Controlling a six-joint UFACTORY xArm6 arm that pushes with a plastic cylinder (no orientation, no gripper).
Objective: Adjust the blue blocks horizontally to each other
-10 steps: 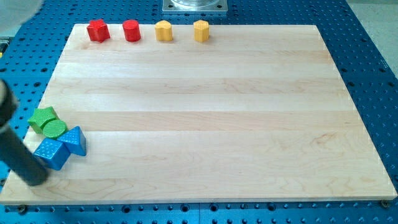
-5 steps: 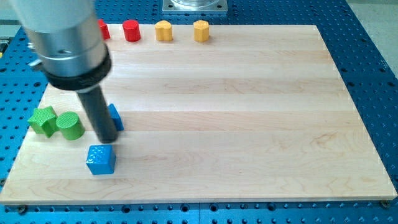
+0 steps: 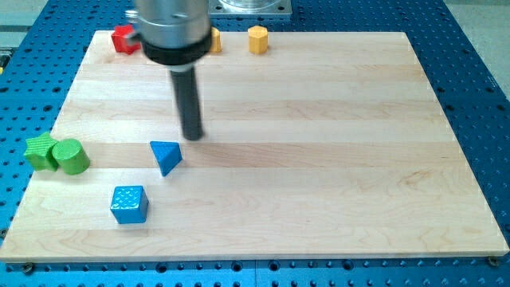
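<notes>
A blue triangular block (image 3: 166,156) lies on the wooden board (image 3: 319,159) at the lower left. A blue cube (image 3: 128,204) sits below it and a little to the view's left, apart from it. My tip (image 3: 192,135) is just above and to the right of the blue triangular block, with a small gap between them. The rod rises to the arm's grey body at the view's top.
A green star-shaped block (image 3: 37,151) and a green cylinder (image 3: 70,156) touch at the board's left edge. Along the top edge are a red block (image 3: 122,38), partly hidden, an orange block (image 3: 213,40), mostly hidden by the arm, and an orange hexagonal block (image 3: 257,38).
My tip moved farther back and to the right, away from the blue blocks. The blue triangular block now shows in full, to the right of where it lay. The green blocks slid left.
</notes>
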